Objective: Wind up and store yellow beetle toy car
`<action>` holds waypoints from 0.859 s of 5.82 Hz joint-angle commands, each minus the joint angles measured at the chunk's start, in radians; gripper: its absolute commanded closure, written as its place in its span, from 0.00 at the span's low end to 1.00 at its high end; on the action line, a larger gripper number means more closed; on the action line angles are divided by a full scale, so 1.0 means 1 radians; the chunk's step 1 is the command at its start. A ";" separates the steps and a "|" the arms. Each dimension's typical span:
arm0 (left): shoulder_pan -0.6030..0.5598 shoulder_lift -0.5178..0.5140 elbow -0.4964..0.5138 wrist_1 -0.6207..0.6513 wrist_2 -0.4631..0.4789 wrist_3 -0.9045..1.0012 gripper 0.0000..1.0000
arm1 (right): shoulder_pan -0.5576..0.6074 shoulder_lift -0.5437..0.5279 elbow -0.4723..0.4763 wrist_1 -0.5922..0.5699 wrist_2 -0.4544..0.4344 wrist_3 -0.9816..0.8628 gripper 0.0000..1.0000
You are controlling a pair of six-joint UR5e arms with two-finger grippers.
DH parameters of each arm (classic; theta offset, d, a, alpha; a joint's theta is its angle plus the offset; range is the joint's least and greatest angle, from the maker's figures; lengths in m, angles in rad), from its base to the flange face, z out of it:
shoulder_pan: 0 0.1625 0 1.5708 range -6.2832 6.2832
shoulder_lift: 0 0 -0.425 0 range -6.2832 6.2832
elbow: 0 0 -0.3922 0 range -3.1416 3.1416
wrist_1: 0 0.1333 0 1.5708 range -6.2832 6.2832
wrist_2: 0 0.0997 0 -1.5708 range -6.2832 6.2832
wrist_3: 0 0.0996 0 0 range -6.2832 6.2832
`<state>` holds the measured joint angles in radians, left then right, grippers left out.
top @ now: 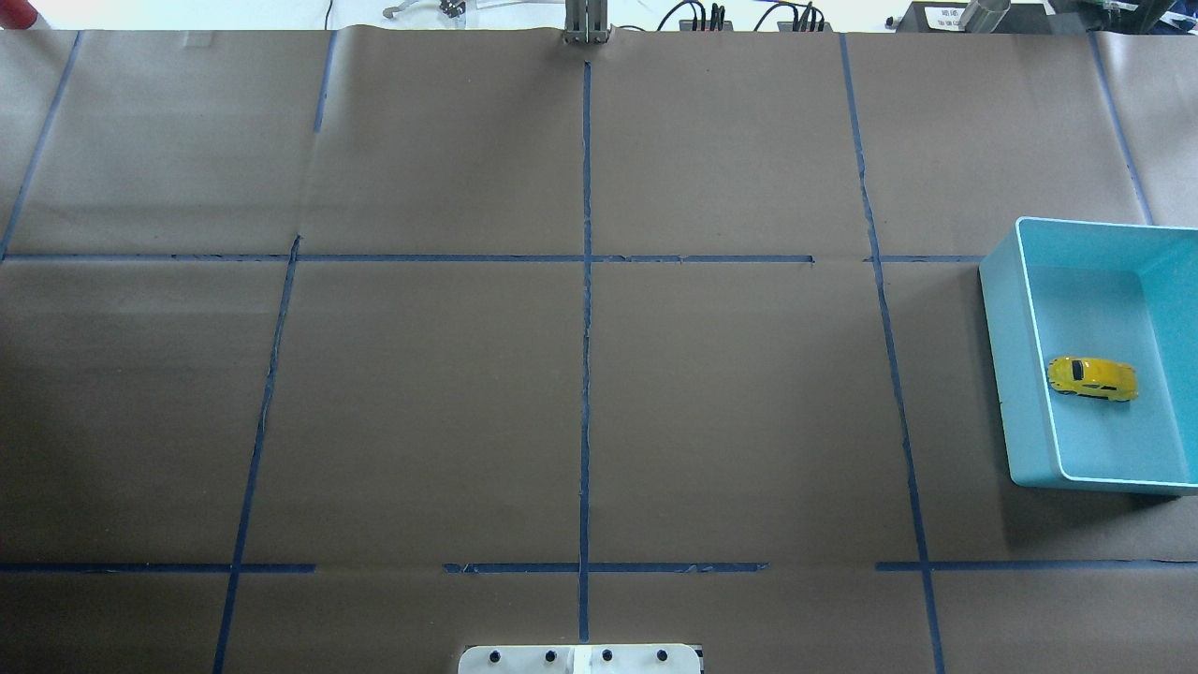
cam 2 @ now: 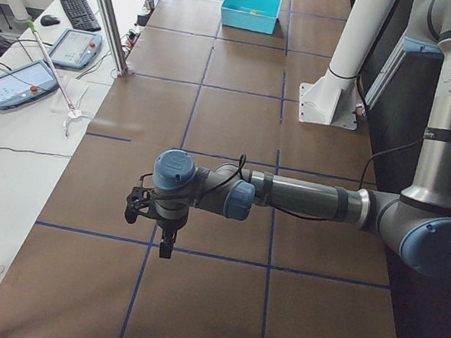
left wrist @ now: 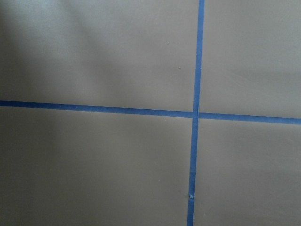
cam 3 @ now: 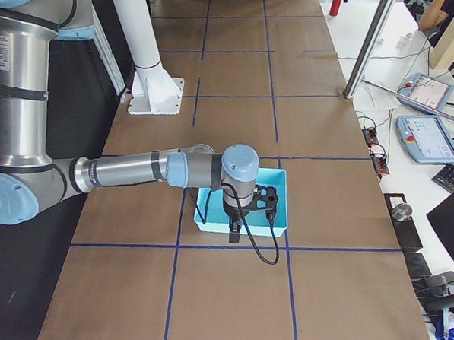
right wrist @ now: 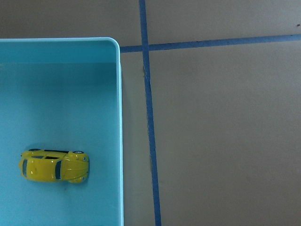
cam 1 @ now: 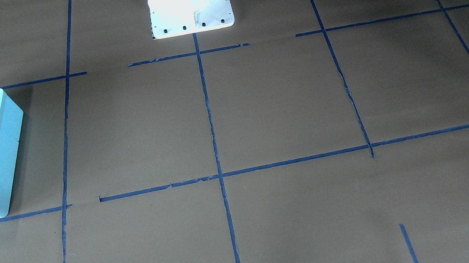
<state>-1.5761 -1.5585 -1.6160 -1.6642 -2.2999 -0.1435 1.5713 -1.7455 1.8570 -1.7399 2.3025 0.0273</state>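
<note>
One glossy yellow beetle toy car (top: 1092, 378), inside smooth rectangular bin (top: 1015, 374)

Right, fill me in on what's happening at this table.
The yellow beetle toy car lies inside the light blue bin at the robot's right end of the table, with nothing touching it. The right gripper hangs just beside the bin; the left gripper hangs over bare paper at the other end. Whether either gripper is open cannot be told from these views. The car looks stored.
</note>
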 commanded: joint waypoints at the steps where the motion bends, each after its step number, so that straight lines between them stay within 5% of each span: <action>1: 0.001 0.000 -0.004 0.004 -0.001 0.001 0.00 | 0.006 -0.012 -0.004 -0.007 0.002 -0.041 0.00; 5: 0.001 0.000 -0.002 0.004 -0.001 0.002 0.00 | 0.007 -0.005 -0.007 -0.020 -0.003 -0.026 0.00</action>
